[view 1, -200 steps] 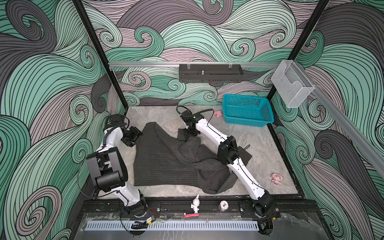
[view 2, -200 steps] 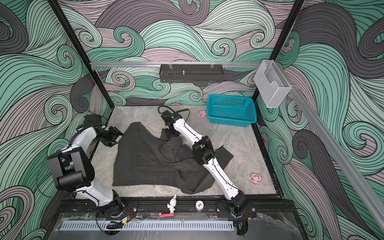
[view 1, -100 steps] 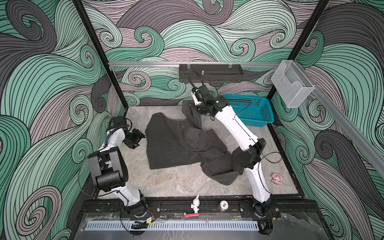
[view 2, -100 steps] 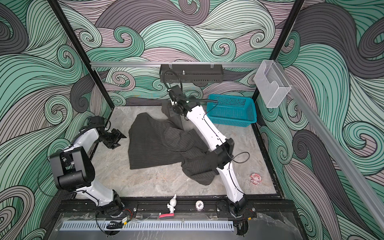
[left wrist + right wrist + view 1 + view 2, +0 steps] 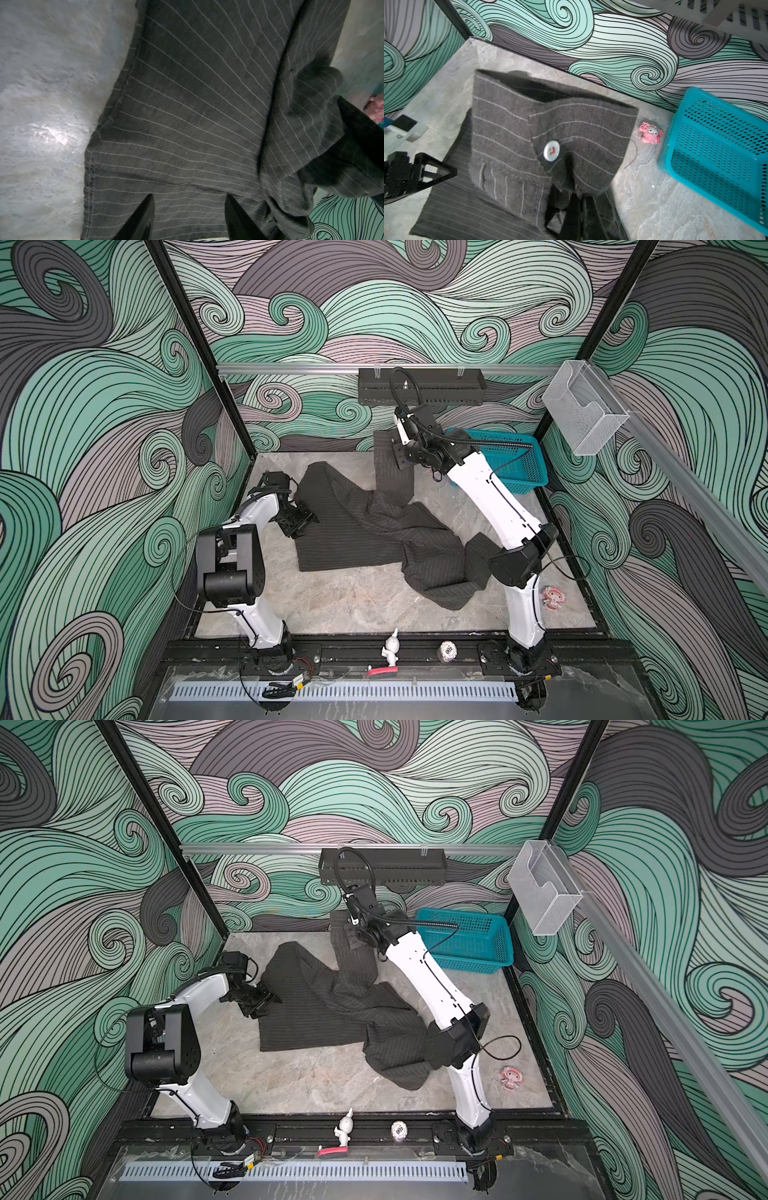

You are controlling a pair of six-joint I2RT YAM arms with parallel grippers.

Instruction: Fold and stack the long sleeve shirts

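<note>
The pinstriped shirt [image 5: 361, 531] sprawls mid-table, its sleeve stretched toward 12 o'clock, where the right gripper [image 5: 392, 448], pressed together on the cuff [image 5: 512, 124], holds it up; the left gripper [image 5: 300, 519], jaws spread, sits nearest the body's 9 o'clock edge.

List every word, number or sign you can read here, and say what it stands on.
None reads clearly.
Dark marks on the small round white token on the black front rail: too small to read.
Red mark on the round white button of the dark pinstriped shirt: no legible letter.
</note>
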